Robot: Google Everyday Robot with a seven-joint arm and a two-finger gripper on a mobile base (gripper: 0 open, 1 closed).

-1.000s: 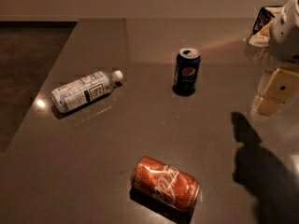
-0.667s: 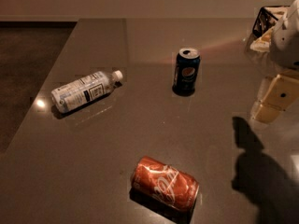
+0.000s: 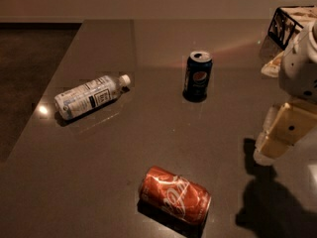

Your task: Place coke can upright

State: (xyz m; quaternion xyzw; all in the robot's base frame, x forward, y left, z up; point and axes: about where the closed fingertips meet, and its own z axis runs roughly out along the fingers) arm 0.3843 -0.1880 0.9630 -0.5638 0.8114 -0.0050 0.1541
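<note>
The coke can [image 3: 175, 197] is red-orange with white cursive lettering. It lies on its side near the front of the dark table [image 3: 148, 133], its top end pointing right. My gripper [image 3: 278, 135] hangs above the table at the right edge of the view, to the right of the can and further back, well apart from it. It holds nothing that I can see. Its shadow falls on the table below it.
A dark blue Pepsi can [image 3: 197, 76] stands upright at the back middle. A clear water bottle [image 3: 90, 96] with a white cap lies on its side at the left. A patterned box or bag [image 3: 292, 24] sits at the back right. The table's left edge runs diagonally.
My gripper has moved slightly down and left, toward the front of the table. The cans and the bottle have not moved.
</note>
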